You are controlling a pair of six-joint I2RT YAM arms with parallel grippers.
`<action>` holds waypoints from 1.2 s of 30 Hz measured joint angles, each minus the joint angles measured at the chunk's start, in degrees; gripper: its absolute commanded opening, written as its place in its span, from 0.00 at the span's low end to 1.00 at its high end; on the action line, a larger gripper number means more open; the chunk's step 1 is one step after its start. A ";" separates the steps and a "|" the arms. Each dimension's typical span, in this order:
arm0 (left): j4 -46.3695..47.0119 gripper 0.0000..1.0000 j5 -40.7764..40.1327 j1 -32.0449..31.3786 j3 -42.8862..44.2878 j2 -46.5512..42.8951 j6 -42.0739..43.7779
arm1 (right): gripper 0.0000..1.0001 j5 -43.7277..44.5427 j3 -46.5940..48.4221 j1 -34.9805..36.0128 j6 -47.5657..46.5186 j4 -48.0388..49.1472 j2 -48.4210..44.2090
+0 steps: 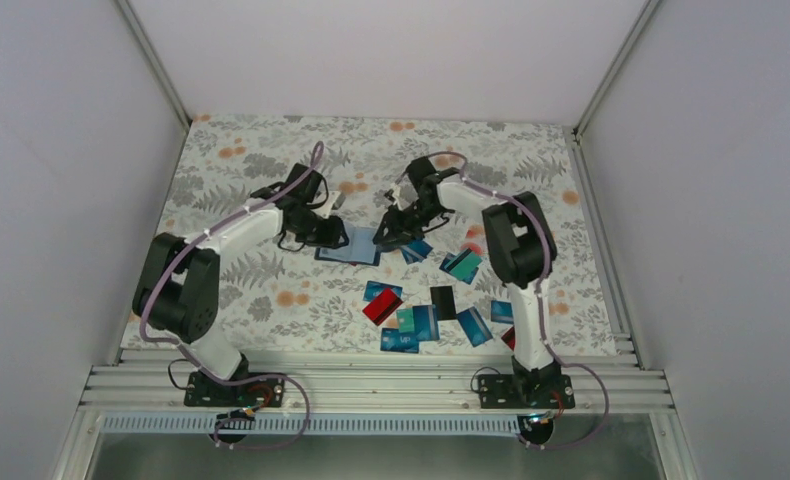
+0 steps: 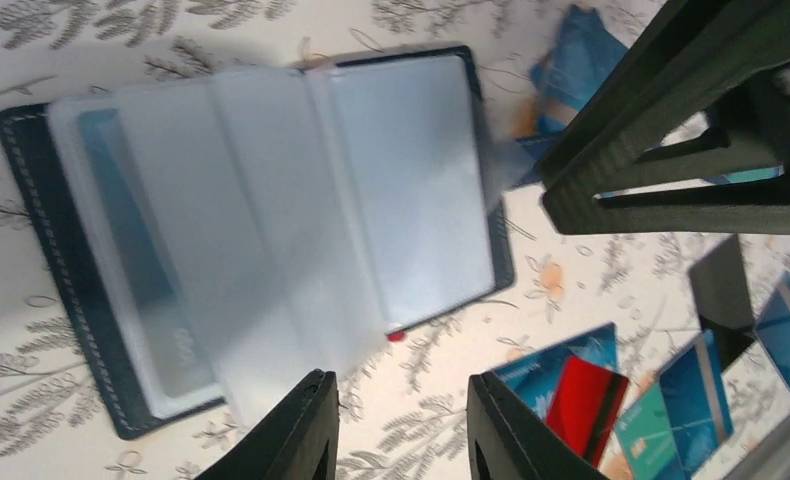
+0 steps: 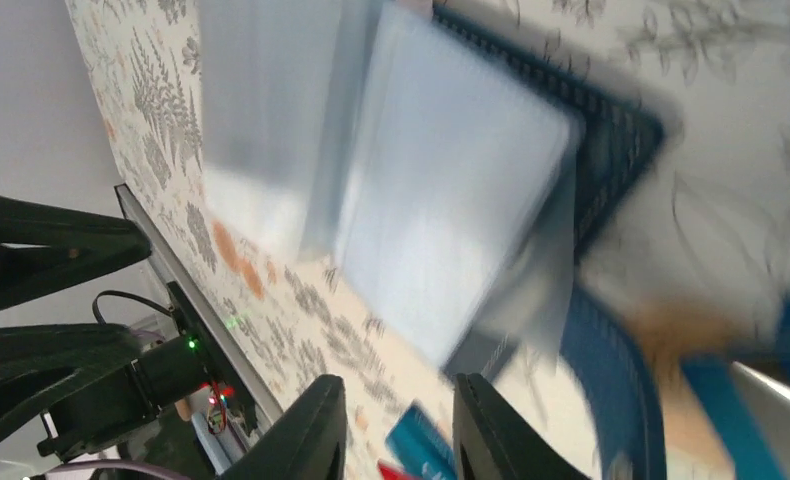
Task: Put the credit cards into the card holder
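The card holder (image 1: 349,246) lies open on the floral table between my two grippers. In the left wrist view its navy cover (image 2: 33,210) frames clear plastic sleeves (image 2: 271,190) fanned open. The right wrist view shows it blurred (image 3: 621,140). My left gripper (image 1: 323,232) hovers at its left edge, open and empty (image 2: 401,425). My right gripper (image 1: 391,234) hovers at its right edge, open and empty (image 3: 396,435). Several credit cards (image 1: 411,325) lie scattered nearer the front: blue, teal, a red one (image 1: 381,310) and a black one (image 1: 443,300). Some show in the left wrist view (image 2: 591,390).
The right arm's dark gripper body (image 2: 691,140) fills the upper right of the left wrist view. More cards (image 1: 461,264) lie just right of the right gripper. A blue card (image 3: 426,450) lies below the right fingers. White walls enclose the table; a metal rail (image 1: 371,385) runs along the front.
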 measured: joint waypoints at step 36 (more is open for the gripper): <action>13.90 0.34 5.05 -32.37 -13.99 1.77 -3.74 | 0.59 16.85 -67.14 16.98 42.36 16.41 -60.94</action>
